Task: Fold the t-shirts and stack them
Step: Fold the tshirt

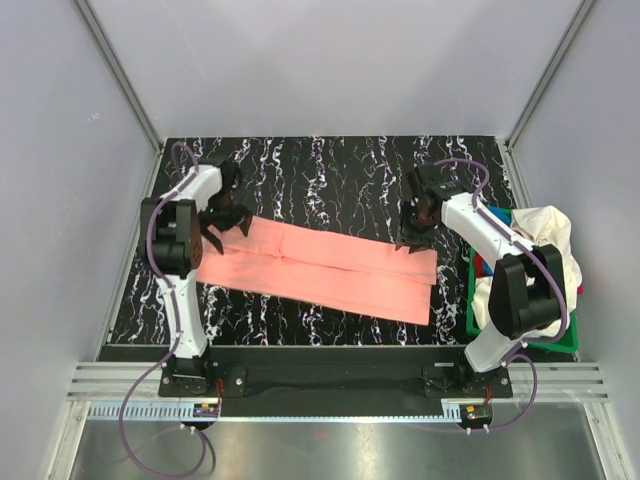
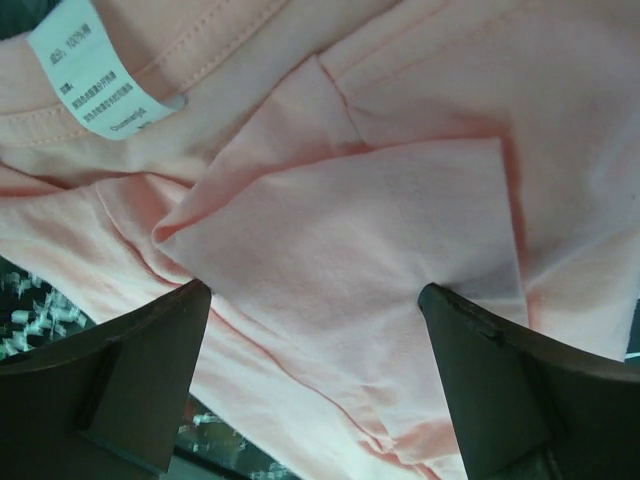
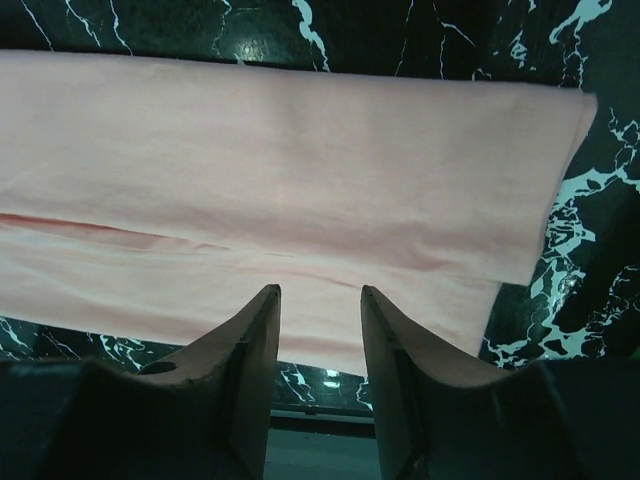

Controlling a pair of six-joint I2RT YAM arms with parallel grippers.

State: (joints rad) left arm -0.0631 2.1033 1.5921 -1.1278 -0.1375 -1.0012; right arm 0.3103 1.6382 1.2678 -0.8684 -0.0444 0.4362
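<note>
A salmon-pink t-shirt (image 1: 320,268) lies folded lengthwise into a long strip across the black marbled table (image 1: 330,180). My left gripper (image 1: 228,225) hovers over its left end, jaws wide open and holding nothing. In the left wrist view the shirt (image 2: 380,230) shows its collar, a white neck label (image 2: 95,75) and a folded-in sleeve between the spread jaws of that gripper (image 2: 315,300). My right gripper (image 1: 412,238) is at the strip's right end. In the right wrist view the right gripper (image 3: 320,295) stands open just above the cloth (image 3: 300,170), gripping nothing.
A green basket (image 1: 552,345) stands off the table's right edge beside the right arm. It holds a cream-white shirt (image 1: 548,245), with bits of blue (image 1: 497,216) and magenta cloth behind it. Grey walls enclose the table on three sides.
</note>
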